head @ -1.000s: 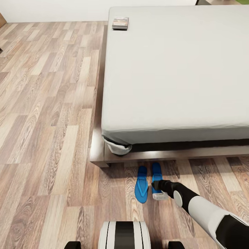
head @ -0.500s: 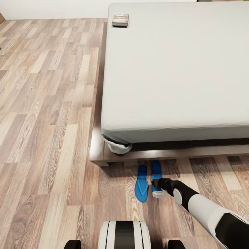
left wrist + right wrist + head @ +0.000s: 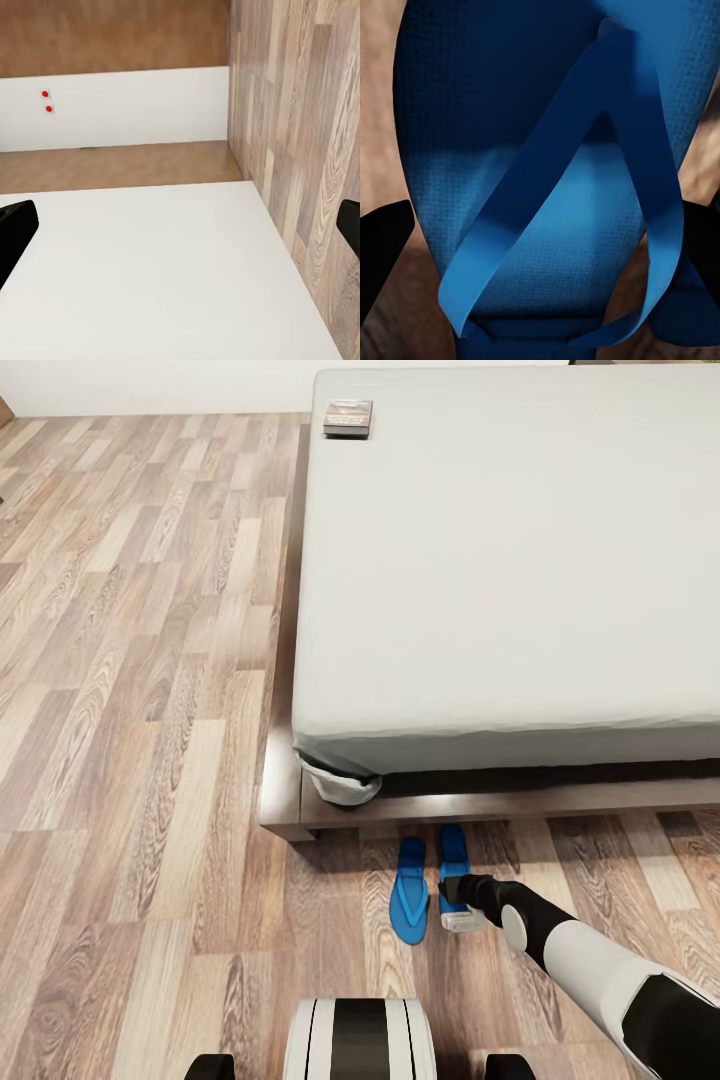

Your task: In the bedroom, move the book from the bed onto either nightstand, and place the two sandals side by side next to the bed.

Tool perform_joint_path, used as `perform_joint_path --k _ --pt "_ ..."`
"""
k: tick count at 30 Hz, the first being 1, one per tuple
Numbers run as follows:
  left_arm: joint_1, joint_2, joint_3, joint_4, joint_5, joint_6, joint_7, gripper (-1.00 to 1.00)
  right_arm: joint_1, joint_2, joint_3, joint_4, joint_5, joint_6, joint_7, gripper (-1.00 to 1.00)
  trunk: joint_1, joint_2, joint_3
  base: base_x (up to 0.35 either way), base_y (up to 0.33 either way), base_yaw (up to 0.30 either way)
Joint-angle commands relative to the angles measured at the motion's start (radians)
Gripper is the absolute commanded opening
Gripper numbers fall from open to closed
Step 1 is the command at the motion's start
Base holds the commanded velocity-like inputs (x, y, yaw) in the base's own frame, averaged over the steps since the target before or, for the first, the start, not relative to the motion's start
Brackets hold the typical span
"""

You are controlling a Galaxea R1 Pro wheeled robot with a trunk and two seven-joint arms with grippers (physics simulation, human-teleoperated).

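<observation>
Two blue sandals lie side by side on the floor just in front of the bed frame [image 3: 420, 812]: the left sandal [image 3: 410, 895] and the right sandal [image 3: 453, 852]. My right gripper [image 3: 451, 888] hangs low over the right sandal, whose blue far end [image 3: 462, 922] pokes out past it. In the right wrist view the sandal's strap [image 3: 585, 187] sits between the spread black fingertips [image 3: 381, 251], so that gripper [image 3: 540, 251] is open. The book [image 3: 348, 417] rests on the far left corner of the grey mattress [image 3: 520, 560]. My left gripper [image 3: 180, 229] is open and holds nothing.
Wood-plank floor [image 3: 130, 710] stretches left of the bed. A bunched white sheet corner [image 3: 343, 788] hangs at the bed's near left corner. My base [image 3: 360, 1040] stands close behind the sandals. The left wrist view has a white panel [image 3: 150, 277] and a baseboard [image 3: 135, 105].
The head camera tilted slightly a second ago, shifting the whole picture. My right gripper crept a little toward the bed over the right sandal, then held still.
</observation>
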Motion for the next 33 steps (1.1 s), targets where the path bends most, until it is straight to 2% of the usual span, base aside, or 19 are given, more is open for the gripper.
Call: perform_joint_path --k 1,10,28,33 --pt "0.0 0.0 -0.006 -0.001 0.011 -0.005 0.002 1.0 0.0 -0.001 0.003 -0.003 0.003 -0.005 0.004 -1.0 0.0 0.0 -0.001 0.0 0.0 0.0" --pt "0.0 0.0 -0.006 -0.001 0.011 -0.005 0.002 1.0 0.0 -0.001 0.027 -0.002 0.003 -0.005 0.003 -1.0 0.0 0.0 -0.001 0.0 0.0 0.0" --pt "0.0 0.0 -0.007 -0.001 0.009 -0.006 0.003 1.0 0.0 0.001 0.024 -0.001 0.003 0.015 0.02 -1.0 0.0 0.0 -0.001 0.0 0.0 0.0" --pt "0.0 -0.001 -0.008 0.0 0.009 -0.006 0.003 1.0 0.0 0.017 0.024 0.026 0.003 0.032 0.031 -1.0 0.0 0.0 -0.001 0.0 0.0 0.0"
